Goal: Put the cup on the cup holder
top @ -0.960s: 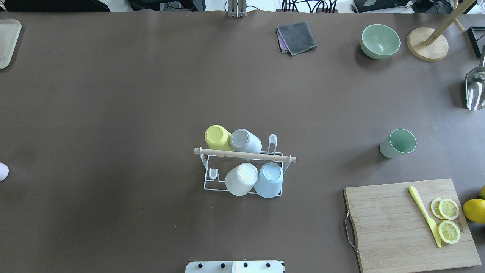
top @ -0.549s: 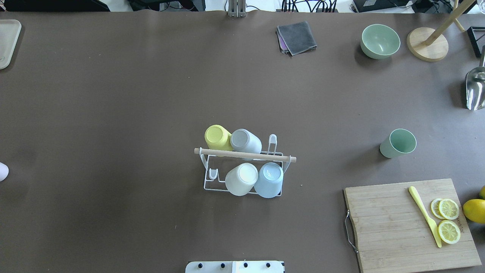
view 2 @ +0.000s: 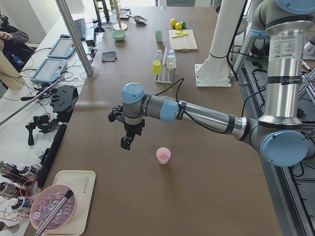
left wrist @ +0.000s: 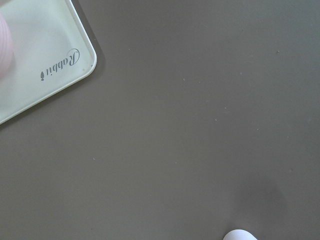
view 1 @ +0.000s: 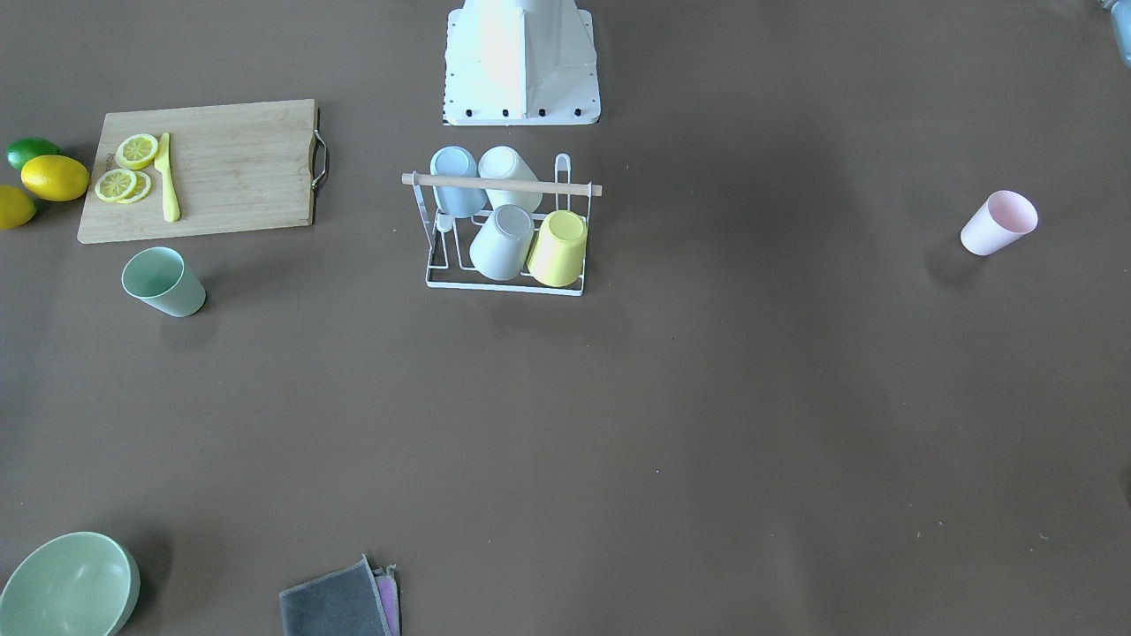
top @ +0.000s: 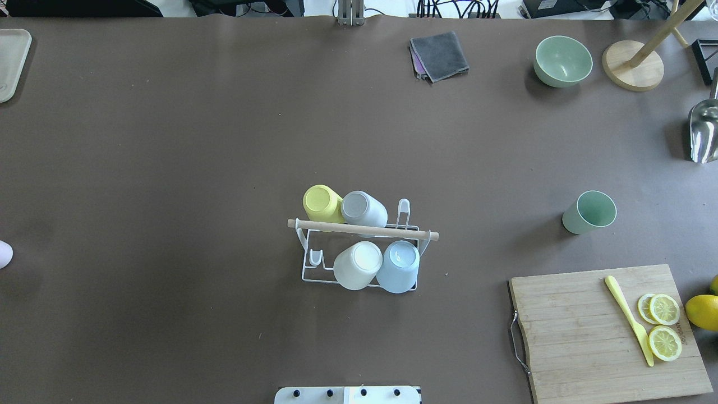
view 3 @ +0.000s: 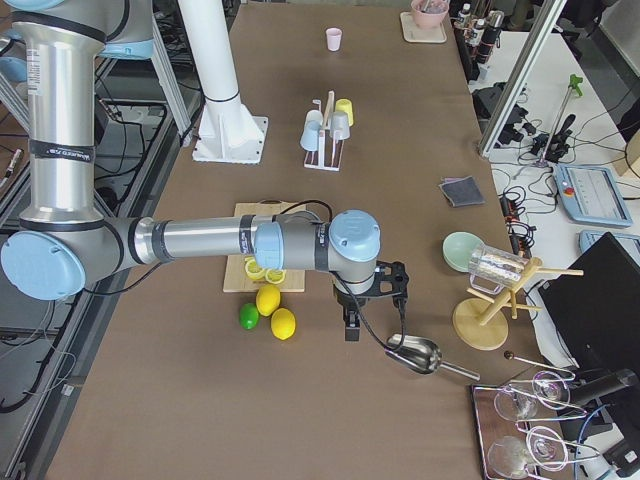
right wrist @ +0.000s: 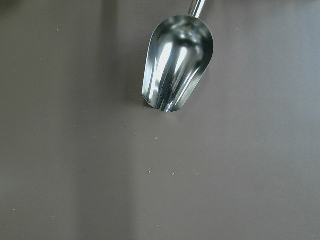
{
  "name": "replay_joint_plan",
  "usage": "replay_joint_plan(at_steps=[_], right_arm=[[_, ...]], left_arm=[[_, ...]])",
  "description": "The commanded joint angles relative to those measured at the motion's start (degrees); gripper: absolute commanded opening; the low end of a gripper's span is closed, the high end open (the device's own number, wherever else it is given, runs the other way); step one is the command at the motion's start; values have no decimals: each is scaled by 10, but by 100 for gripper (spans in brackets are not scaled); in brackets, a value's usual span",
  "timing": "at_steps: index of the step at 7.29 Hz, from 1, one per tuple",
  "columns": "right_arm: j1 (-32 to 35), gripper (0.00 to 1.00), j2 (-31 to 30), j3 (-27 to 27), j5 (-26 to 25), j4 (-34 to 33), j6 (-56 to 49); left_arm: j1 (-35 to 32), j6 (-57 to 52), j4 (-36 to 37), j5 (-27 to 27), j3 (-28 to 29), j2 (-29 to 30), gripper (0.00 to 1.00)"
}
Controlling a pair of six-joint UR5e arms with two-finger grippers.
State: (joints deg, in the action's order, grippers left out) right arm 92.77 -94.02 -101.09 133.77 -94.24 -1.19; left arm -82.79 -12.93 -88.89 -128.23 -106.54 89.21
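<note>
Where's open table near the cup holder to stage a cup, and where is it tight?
Widest bare patch: between the cup holder and the pink cup. Also bare between the cup holder and the grey cloth. Crowded on the robot's right: green cup, cutting board, bowl, scoop.

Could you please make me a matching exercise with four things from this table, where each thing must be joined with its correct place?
Things:
1. green cup
2. pink cup
3. yellow cup
4. yellow knife

Places:
a. standing alone, far out on the robot's left side
b. lying on the cutting board, beside the lemon slices
c. standing open side up, off the cutting board but close to it
d. upside down on the cup holder

Pairs: 1-c, 2-a, 3-d, 4-b
</note>
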Motion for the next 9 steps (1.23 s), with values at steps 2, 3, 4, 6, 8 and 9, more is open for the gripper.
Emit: replay_joint_plan(at_steps=[2,3,4,6,8,9], right_arm=[[-32,100,49,-11,-2,-2,-1],[-39,100,54,-15,-8,-2,-1],[-56,100,59,-36,-25,-2,-1],[-79,100,63,-63,-37,-7,7],[-101,100,74,-64,-36,-9,8],[-116,100,84,-63,-39,-9,8]], left_arm=[[84,0,5,87,-34,2,98],[111,0,23,103,-42,2,98],[143,-10,54,127,-53,3,98],[192,-85,149,198,-70,6,98],[244,-146,213,258,-69,9,98],[269,-171,232,279,-68,14,98]])
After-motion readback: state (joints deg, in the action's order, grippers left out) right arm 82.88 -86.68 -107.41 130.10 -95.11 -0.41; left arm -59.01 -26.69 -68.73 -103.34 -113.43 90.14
